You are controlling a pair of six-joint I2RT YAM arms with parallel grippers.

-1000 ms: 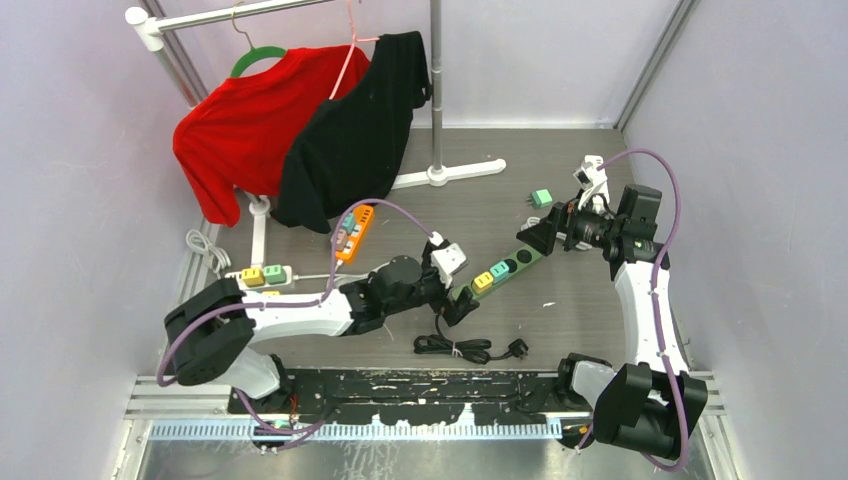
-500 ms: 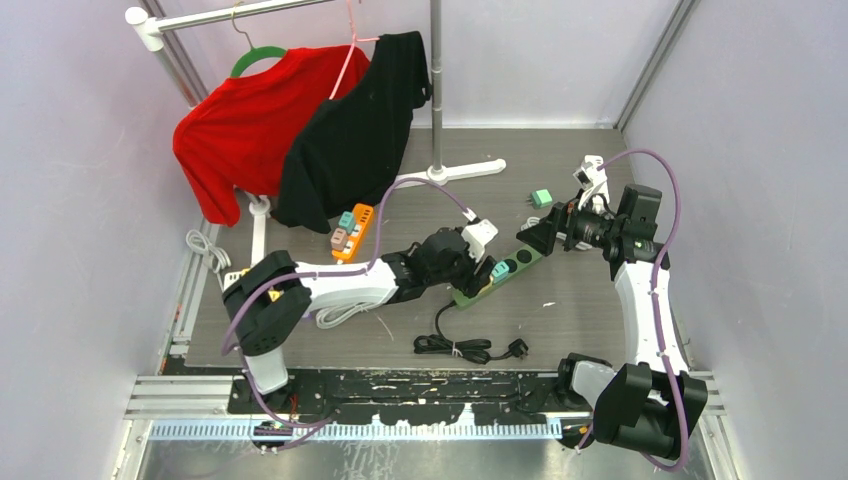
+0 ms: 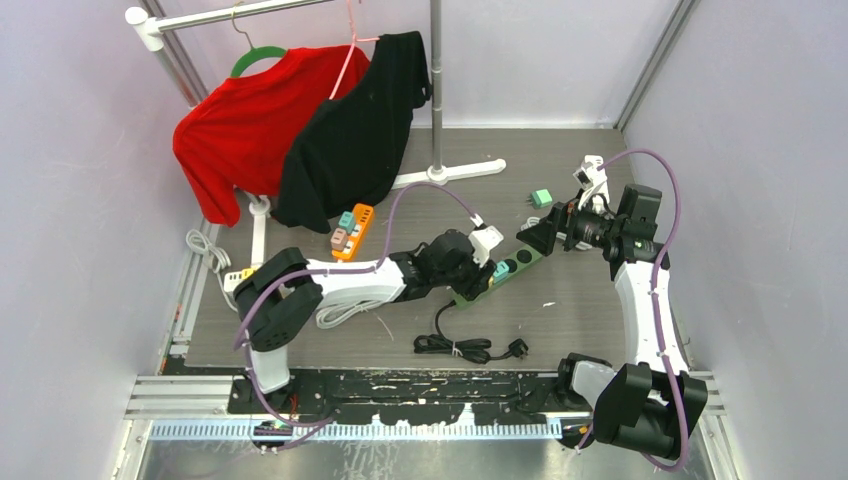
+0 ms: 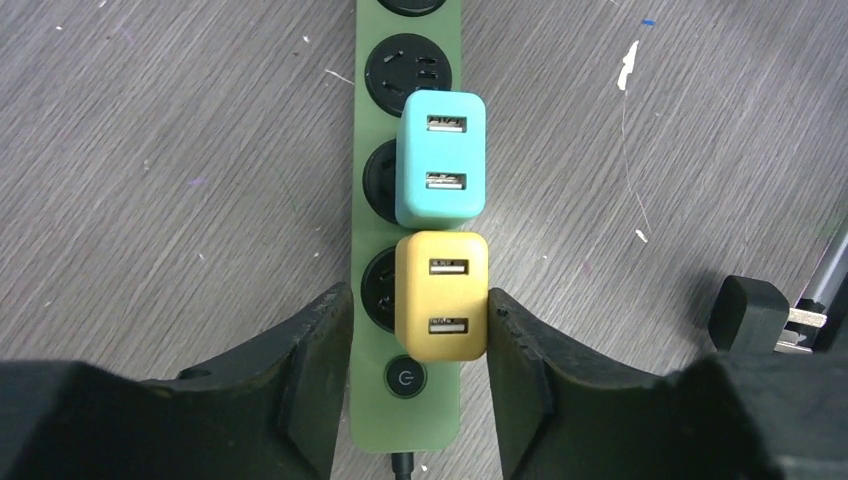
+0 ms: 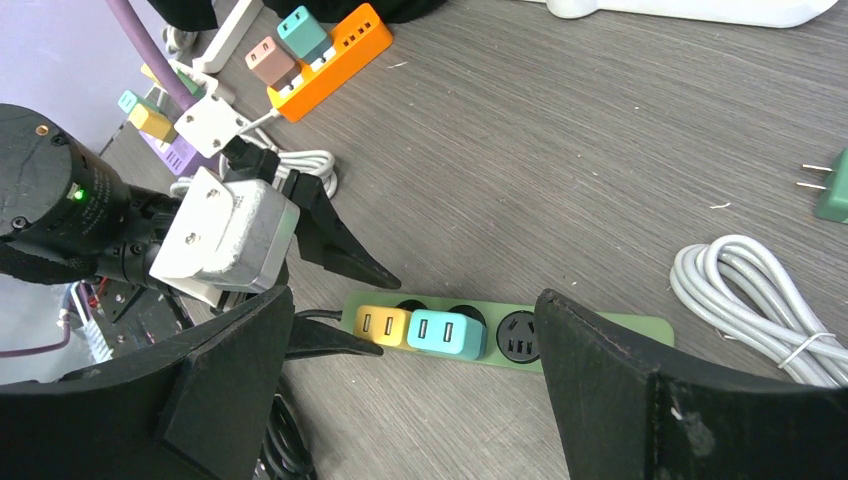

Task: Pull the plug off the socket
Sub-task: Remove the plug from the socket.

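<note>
The yellow two-port USB plug (image 4: 441, 297) is seated in the green plastic power strip (image 4: 362, 120), in the socket next to the switch, just beside a teal USB plug (image 4: 441, 158). The left gripper (image 4: 420, 300) is set astride the yellow plug, partly closed. One finger (image 4: 515, 350) touches the plug's side, and a gap is seen at the other. The right gripper (image 5: 415, 300) is held wide open and empty near the strip's far end.

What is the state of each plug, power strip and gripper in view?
yellow plug: plugged in.
teal plug: plugged in, untouched.
green power strip: lying flat, two plugs in.
loose green plug: unplugged, prongs showing.
left gripper: partly closed, straddling yellow plug.
right gripper: open, empty.
</note>
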